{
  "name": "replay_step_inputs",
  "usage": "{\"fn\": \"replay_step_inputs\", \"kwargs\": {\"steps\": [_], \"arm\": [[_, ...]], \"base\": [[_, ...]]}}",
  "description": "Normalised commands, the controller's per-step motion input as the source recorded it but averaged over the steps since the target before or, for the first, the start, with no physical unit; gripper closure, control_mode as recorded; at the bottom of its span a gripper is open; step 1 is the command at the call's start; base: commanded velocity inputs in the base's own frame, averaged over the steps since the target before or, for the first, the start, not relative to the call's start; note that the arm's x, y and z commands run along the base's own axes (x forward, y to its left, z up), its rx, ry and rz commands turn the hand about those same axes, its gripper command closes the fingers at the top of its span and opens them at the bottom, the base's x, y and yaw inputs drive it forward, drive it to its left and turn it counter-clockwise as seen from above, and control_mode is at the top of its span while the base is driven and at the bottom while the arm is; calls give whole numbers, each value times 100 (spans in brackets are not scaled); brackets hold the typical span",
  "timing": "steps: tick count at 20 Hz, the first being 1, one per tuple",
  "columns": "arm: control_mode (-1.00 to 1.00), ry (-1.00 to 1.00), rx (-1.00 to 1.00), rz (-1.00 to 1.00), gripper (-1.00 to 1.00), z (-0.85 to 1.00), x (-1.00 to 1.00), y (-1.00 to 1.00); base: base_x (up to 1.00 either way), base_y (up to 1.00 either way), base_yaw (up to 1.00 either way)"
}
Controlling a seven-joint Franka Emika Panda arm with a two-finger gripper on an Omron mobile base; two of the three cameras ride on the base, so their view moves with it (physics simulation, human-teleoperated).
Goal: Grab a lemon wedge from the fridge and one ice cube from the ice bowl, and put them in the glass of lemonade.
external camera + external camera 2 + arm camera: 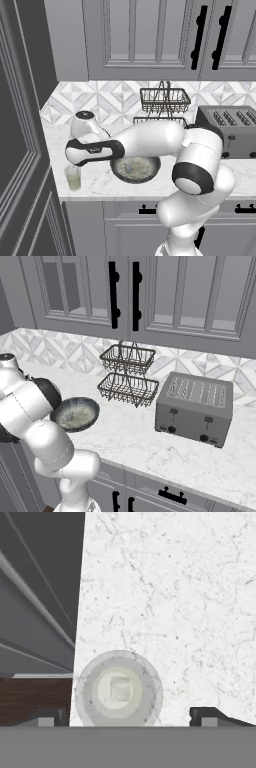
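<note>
Taking the ice bowl as our landmark, we see the glass of lemonade standing to its left on the white bench, close to the bench's front edge. The arm hides the top of the glass and the back of the bowl. From above, a small pale cube sits in the glass. The end effector is right over it, fingers wide apart, holding nothing. Right of the bowl stands a toaster.

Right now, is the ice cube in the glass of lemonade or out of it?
In. The hand view looks down into the glass of lemonade, with a pale ice cube at its centre.
</note>
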Motion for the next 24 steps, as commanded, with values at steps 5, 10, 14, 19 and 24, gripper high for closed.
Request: {"fn": "replay_step_inputs", "kwargs": {"steps": [5,10,14,19,24], "arm": [[-100,-1,4,0,-100,0,-3,-27],[-100,0,2,-3,-100,2,-4,-62],[-100,4,-8,-11,-100,45,1,-91],[-100,7,-13,-14,-100,65,0,-100],[-100,0,0,-13,-100,-6,-21,-100]], "base": [[0,0,0],[0,0,0],[0,0,0],[0,0,0],[0,0,0]]}}
